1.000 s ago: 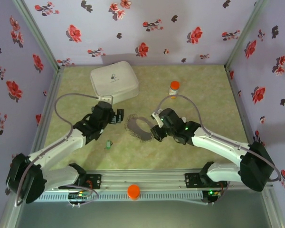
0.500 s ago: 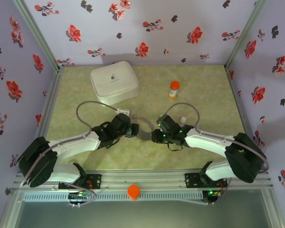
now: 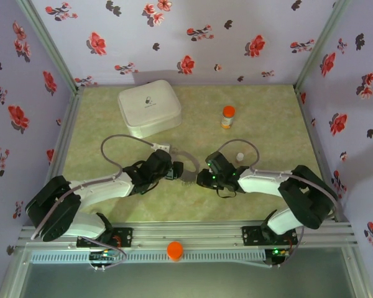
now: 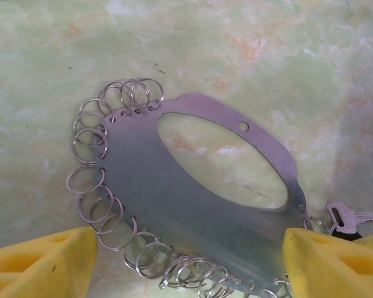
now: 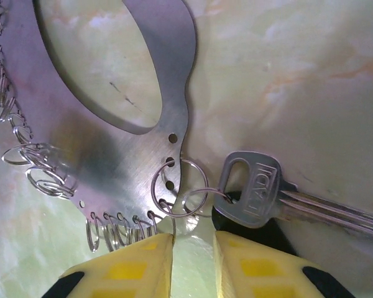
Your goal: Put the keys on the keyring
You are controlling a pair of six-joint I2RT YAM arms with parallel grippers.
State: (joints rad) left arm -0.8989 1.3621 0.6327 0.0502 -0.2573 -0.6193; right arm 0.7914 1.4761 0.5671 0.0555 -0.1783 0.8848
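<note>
The keyring [image 4: 174,205] is a flat grey metal plate with an oval hole and several small split rings along its edge, lying on the table [image 3: 188,175]. My left gripper [image 4: 189,267] is open, its yellow fingers [image 4: 43,264] standing either side of the plate's near edge. One silver key [image 5: 255,186] hangs from a split ring [image 5: 177,186] at the plate's end, and something black lies under it. It also shows small in the left wrist view, as the key [image 4: 351,217]. My right gripper [image 5: 194,261] hovers just short of that ring. Its jaws stand a narrow gap apart, with a ring wire against the left finger [image 5: 137,267].
A white case [image 3: 149,107] sits at the back left. An orange-capped pill bottle [image 3: 227,117] stands at the back middle, and a tiny white cap [image 3: 240,156] lies beside the right arm. The marbled green table [image 3: 267,124] is walled by floral panels.
Both arms dropped low and closed in on the keyring from either side. The left one swung right to reach it. The right jaws narrowed.
</note>
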